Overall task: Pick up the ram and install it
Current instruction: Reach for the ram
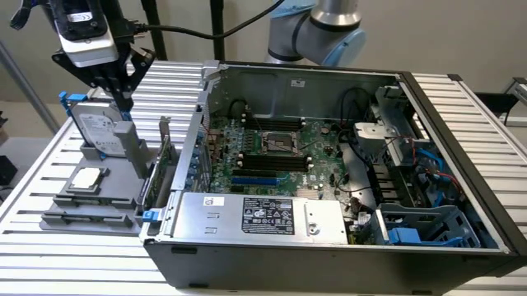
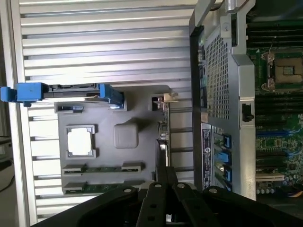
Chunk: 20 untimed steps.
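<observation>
Two ram sticks (image 2: 102, 169) lie edge-up in the slots of a grey holder tray (image 2: 125, 109); they are thin green strips side by side, one at each slot, the second ram stick (image 2: 94, 187) nearer the tray's edge. In the exterior view the ram (image 1: 92, 201) sits at the tray's front. My gripper (image 1: 124, 103) hangs above the tray's back, over the upright hard drive (image 1: 99, 129), its black fingers shut with nothing between them. In the wrist view the gripper (image 2: 163, 168) points at the tray's side nearest the computer case, apart from the ram.
The tray also holds a CPU (image 2: 80, 141) and a tall green card with a metal bracket (image 1: 157, 169). The open computer case (image 1: 461, 154) lies at the exterior view's right, with the motherboard (image 1: 284, 151), black memory slots (image 1: 272, 162) and a power supply (image 1: 255, 216).
</observation>
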Each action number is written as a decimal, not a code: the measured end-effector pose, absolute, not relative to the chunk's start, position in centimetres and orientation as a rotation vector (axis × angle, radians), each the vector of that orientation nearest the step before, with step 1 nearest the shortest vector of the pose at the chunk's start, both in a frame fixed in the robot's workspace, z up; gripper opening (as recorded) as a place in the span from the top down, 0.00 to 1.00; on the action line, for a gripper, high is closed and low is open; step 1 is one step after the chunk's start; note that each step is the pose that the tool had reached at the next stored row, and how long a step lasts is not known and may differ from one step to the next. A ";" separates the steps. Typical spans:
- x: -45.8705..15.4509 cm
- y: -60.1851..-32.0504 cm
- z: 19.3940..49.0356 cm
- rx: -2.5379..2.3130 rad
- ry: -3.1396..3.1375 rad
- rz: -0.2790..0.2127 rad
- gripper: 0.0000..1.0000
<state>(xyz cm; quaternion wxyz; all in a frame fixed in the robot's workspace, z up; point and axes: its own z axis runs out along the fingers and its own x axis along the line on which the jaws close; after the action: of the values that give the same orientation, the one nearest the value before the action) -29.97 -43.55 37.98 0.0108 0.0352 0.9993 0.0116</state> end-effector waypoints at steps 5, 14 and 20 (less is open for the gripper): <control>-32.2 -43.7 37.6 0.110 3.118 0.027 0.89; -36.2 -44.0 36.8 0.110 3.119 0.014 0.89; -36.9 -45.2 36.4 0.110 3.132 0.012 0.89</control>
<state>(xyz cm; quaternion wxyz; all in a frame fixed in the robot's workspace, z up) -36.88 -45.19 36.40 0.0038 0.0352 0.9994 0.0038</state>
